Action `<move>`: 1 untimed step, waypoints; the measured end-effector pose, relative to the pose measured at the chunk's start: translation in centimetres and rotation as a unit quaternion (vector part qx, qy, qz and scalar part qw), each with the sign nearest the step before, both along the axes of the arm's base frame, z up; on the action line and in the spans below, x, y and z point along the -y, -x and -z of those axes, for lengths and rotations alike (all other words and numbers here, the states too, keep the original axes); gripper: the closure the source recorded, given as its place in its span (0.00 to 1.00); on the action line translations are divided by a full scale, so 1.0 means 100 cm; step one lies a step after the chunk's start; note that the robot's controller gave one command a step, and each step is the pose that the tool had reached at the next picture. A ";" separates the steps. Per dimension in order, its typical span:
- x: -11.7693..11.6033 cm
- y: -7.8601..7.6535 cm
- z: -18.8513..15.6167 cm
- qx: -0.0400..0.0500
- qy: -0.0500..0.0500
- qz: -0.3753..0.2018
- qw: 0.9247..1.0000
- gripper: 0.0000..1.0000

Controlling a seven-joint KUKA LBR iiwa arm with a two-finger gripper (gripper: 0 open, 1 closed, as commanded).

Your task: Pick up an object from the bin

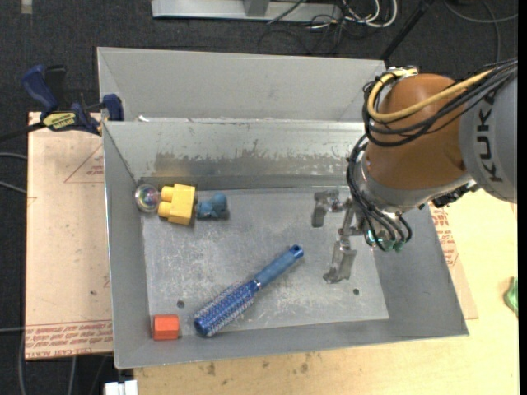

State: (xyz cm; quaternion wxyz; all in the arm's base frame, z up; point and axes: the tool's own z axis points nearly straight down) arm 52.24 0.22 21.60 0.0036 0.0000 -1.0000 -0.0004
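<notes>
My gripper (328,242) hangs over the right part of the bin floor, its two fingers spread apart and nothing between them. One fingertip (319,213) is toward the back wall, the other (338,270) nearer the front. A blue hairbrush (247,292) lies diagonally on the floor to the left of the gripper, its handle end pointing up toward the fingers and its bristle head toward the front left. A clear gap separates the handle tip from the fingers.
At the back left lie a clear marble-like ball (147,197), a yellow block (178,203) and a small blue figure (213,208) in a row. An orange cube (165,327) sits in the front left corner. The arm's orange cover overhangs the bin's right wall.
</notes>
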 end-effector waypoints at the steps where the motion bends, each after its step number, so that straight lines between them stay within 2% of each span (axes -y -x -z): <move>1: -0.038 -0.025 0.145 0.002 -0.001 -0.140 0.990 0.00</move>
